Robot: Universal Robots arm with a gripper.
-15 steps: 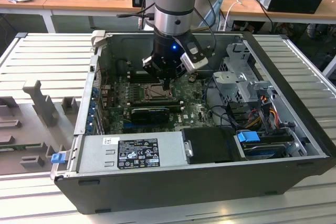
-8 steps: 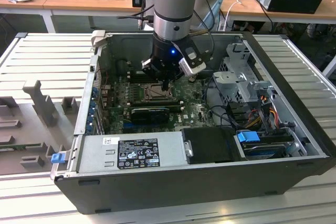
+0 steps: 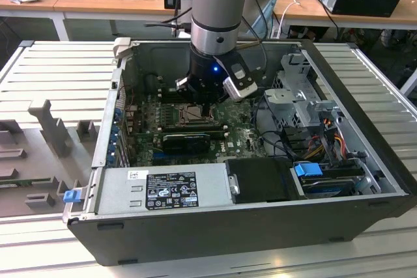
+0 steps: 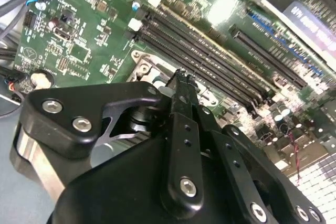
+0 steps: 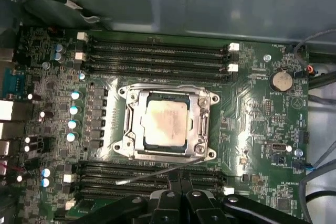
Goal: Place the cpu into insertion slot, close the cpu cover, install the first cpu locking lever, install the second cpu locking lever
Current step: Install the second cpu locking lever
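My gripper (image 4: 181, 80) fills the front of the second wrist view, fingers pinched together with nothing in them, tips low over the board so they can work like a poker. The cpu (image 5: 165, 121) sits in the insertion slot (image 5: 167, 153), cpu cover (image 5: 202, 124) down around it. A thin lever wire (image 5: 157, 174) lies at the socket's 6 o'clock edge, nearest my fingertips.

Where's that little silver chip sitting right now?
In the first wrist view the cpu lies in the insertion slot on the green board, between two banks of long black memory slots, with the gripper just beside the socket.
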